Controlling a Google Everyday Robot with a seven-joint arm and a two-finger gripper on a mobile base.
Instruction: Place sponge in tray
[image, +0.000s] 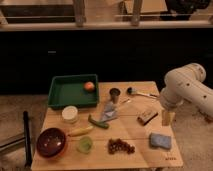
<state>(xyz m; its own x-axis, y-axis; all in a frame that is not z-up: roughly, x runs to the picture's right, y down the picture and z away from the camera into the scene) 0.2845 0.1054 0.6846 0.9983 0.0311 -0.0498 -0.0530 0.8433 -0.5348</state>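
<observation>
The blue sponge (160, 141) lies flat near the table's front right corner. The green tray (62, 92) stands at the back left of the table with an orange fruit (89, 86) in its far right corner. My gripper (167, 118) hangs from the white arm (184, 89) at the table's right edge. It is a little behind and above the sponge, apart from it, and holds nothing that I can see.
A brown block (147, 116) lies just left of the gripper. A dark cup (115, 94), a spoon (139, 92), a blue-grey cloth (109, 113), a green pepper (98, 122), a banana (80, 131), a white cup (70, 114), a red bowl (50, 142), a green cup (84, 145) and dark snacks (121, 146) crowd the wooden table (135, 131).
</observation>
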